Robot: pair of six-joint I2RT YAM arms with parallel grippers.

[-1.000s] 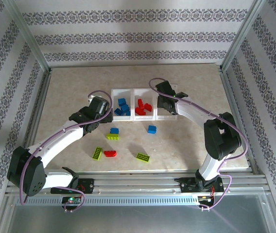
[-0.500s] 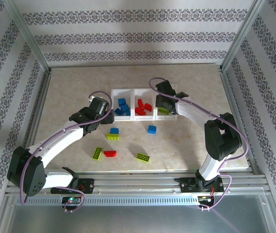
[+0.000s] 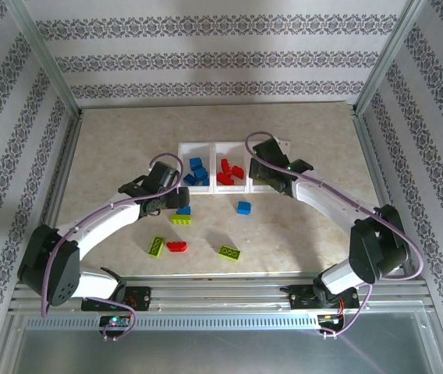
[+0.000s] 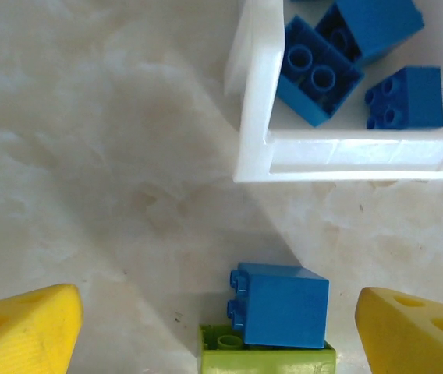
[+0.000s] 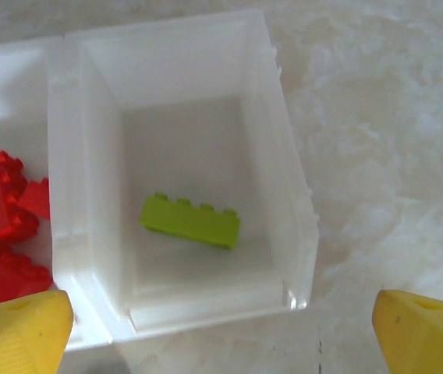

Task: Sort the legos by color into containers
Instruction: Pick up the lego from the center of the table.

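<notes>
- Left jaws are spread wide with nothing in them, over a small blue studded plastic brick (image 4: 284,304) right against a lime green brick (image 4: 268,360) on the beige table (image 4: 89,156), just near of the left bin (image 4: 346,156) of the translucent white plastic tray, which holds blue bricks (image 4: 319,74).
- The middle bin (image 3: 232,144) holds red bricks (image 3: 229,173).
- Right jaws, spread and empty, hang over the right bin (image 5: 288,156), where a lone lime brick (image 5: 190,220) lies.

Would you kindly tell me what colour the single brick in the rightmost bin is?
The brick is lime green; right wrist view.
</notes>
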